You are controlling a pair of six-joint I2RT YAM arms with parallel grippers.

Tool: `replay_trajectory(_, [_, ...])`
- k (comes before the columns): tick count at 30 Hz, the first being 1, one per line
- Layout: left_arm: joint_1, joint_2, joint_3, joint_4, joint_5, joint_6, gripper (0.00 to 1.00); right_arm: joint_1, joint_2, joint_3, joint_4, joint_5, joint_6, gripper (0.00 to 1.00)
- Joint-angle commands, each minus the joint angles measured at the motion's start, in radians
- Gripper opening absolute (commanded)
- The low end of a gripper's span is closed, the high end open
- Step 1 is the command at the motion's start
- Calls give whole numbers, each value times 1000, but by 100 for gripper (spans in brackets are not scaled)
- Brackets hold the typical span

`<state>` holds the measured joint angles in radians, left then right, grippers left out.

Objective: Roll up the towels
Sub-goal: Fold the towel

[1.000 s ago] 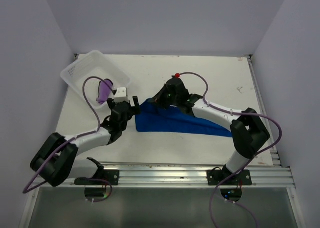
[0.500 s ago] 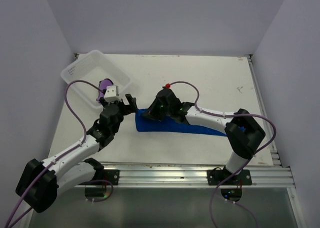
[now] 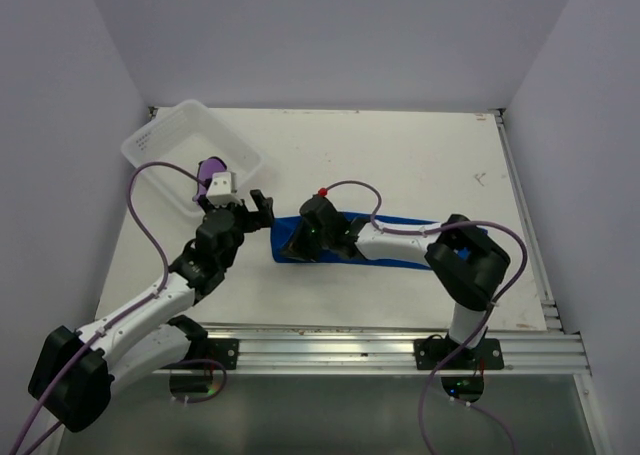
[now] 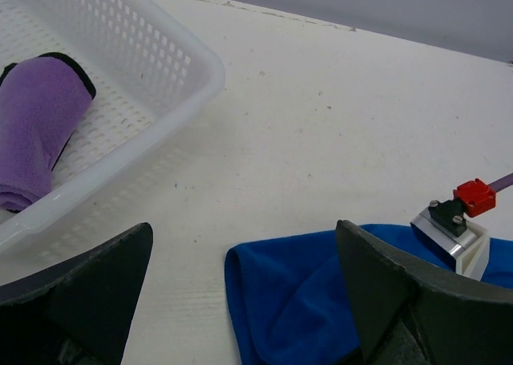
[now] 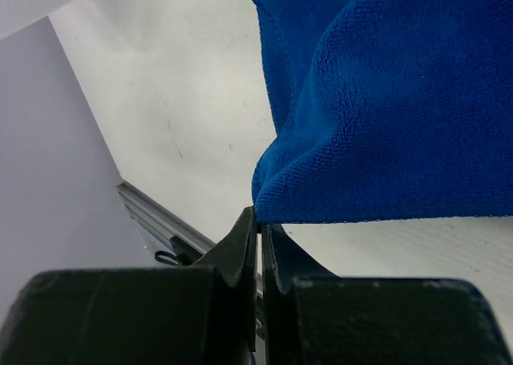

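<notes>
Now your right jaws clench an edge of the blue towel [image 4: 280, 301], likely to start rolling; left jaws hang released beside it.

A white perforated basket [image 4: 160, 56] sits to my far left on the white table [image 3: 400, 155], angled to its edges. A metal rail [image 3: 340, 347] runs along the near edge. Far right there's a small mark [image 3: 480, 178], perhaps a scratch.
</notes>
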<state>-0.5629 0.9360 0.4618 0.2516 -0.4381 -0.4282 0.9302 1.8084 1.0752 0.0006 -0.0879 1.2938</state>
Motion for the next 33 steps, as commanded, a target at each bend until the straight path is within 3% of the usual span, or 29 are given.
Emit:
replay_trajectory(1, [8, -25, 8, 0, 29, -14, 99, 12, 35, 22, 52, 13, 22, 0])
replay_trajectory(7, [6, -29, 6, -6, 68, -32, 99, 22, 62, 29, 72, -1, 30, 5])
replay_trajectory(9, [8, -32, 2, -5, 93, -41, 99, 22, 62, 29, 76, -6, 30, 23])
replay_trajectory(12, [6, -43, 0, -15, 125, -57, 100, 22, 40, 28, 64, -7, 15, 41])
replay_trajectory(17, [6, -80, 29, -63, 159, -75, 100, 12, -96, 13, -60, 56, -69, 48])
replay_trajectory(26, [32, -63, -2, -66, 286, -158, 99, -74, -378, -197, -172, 105, -134, 55])
replay_trajectory(28, [41, -45, -21, -61, 332, -190, 100, -100, -479, -248, -243, 126, -152, 54])
replay_trajectory(33, [47, 21, -89, 11, 461, -271, 99, -306, -699, -330, -426, 189, -249, 40])
